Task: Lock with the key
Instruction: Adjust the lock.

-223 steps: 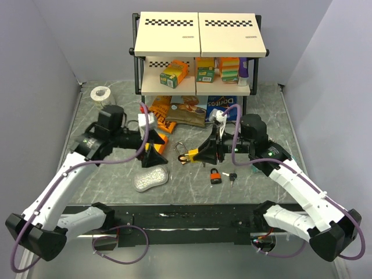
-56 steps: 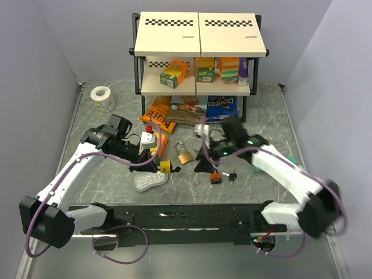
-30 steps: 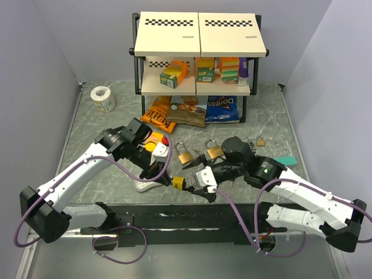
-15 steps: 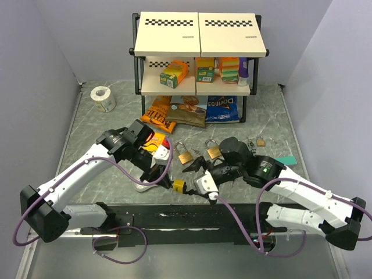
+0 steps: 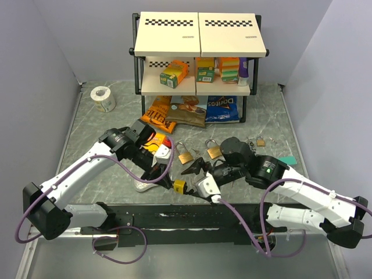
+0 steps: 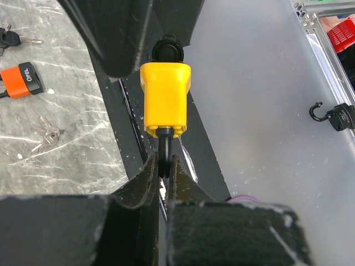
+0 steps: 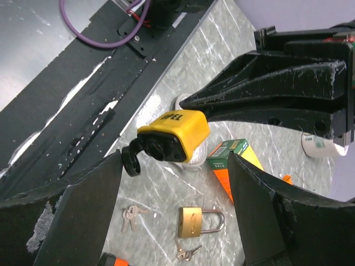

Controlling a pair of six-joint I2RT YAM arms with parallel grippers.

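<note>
Left gripper [image 6: 163, 168]: I saw it clenched on the black shackle [image 6: 165, 145] of the yellow padlock, both tips pressed against the bar from either side
Yellow padlock [image 6: 165, 98]: held clear of the table by that shackle, over the black strip [image 5: 145, 216] along the near edge; from overhead it sat between my two grippers
Key [image 6: 166, 47]: a black head stuck out of the padlock's end opposite the shackle; I could not tell how deep it was seated
Right gripper [image 7: 175, 160]: released, with the fingers [image 7: 91, 216] spread wide on either side of the key end; its own camera showed a gap on one side only, and it gripped nothing
Table [image 5: 87, 145]: grey marbled top, both arms reaching in over its near half
Orange padlock [image 6: 21, 80]: lay flat on the table off to one side, with loose keys [image 6: 47, 133] just beside it
Brass padlock [image 7: 199, 220]: lay flat on the table, apart from the yellow one
Shelf [image 5: 197, 58]: stood at the far side, with small boxes on its middle level and snack bags underneath
Tape roll [image 5: 103, 97]: sat on the table by the far left corner, well apart from both arms
</note>
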